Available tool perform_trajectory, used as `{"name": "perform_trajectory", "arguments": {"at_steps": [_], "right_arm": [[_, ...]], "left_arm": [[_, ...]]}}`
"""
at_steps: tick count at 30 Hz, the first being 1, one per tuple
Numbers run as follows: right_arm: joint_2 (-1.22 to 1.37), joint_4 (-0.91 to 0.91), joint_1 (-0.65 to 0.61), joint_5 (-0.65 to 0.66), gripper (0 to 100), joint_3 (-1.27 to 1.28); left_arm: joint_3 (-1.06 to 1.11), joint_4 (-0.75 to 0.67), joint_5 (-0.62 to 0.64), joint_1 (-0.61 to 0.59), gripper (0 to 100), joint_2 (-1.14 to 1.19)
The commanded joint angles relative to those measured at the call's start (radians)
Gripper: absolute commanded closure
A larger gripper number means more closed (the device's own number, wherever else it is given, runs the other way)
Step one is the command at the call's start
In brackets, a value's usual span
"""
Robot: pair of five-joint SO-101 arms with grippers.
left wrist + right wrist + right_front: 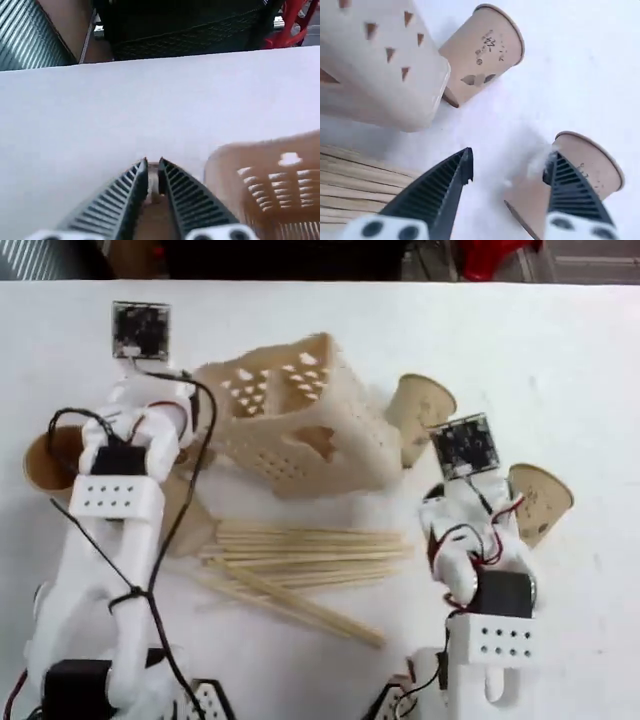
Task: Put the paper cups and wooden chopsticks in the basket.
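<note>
High view, looking down on the white table (560, 350): the beige perforated plastic basket (300, 430) lies tipped on its side in the middle, toward the far edge. A tan paper cup (420, 410) lies on its side right beside the basket's right end. A second cup (540, 500) lies farther right, by the right arm, and a third cup (50, 462) is at the left arm's outer side. The pale wooden chopsticks (300, 560) lie in a loose heap just in front of the basket, between the arms. In the right wrist view, the right gripper (511, 157) stands wide apart, one finger at the second cup's side. The left gripper (152, 162) is drawn nearly together beside the basket, with something brownish in the slit that I cannot make out.
</note>
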Motion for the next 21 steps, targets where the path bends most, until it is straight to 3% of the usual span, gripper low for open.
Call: {"name": "perform_trajectory", "arguments": {"at_steps": [1, 8, 12, 21], "right_arm": [[-0.018, 0.015, 0.031, 0.017, 75.9, -0.048], [-0.018, 0.041, 0.031, 0.017, 76.0, -0.044], [-0.016, 0.027, 0.022, 0.008, 76.1, -0.043], [-0.016, -0.021, -0.079, 0.008, 76.1, 0.008]], "left_arm": [[-0.054, -0.003, -0.041, 0.059, 94, -0.005], [-0.046, -0.003, -0.046, 0.074, 93, -0.005], [-0.046, -0.002, -0.048, 0.081, 87, -0.005], [-0.005, -0.015, -0.041, 0.101, 85, -0.007]]}}
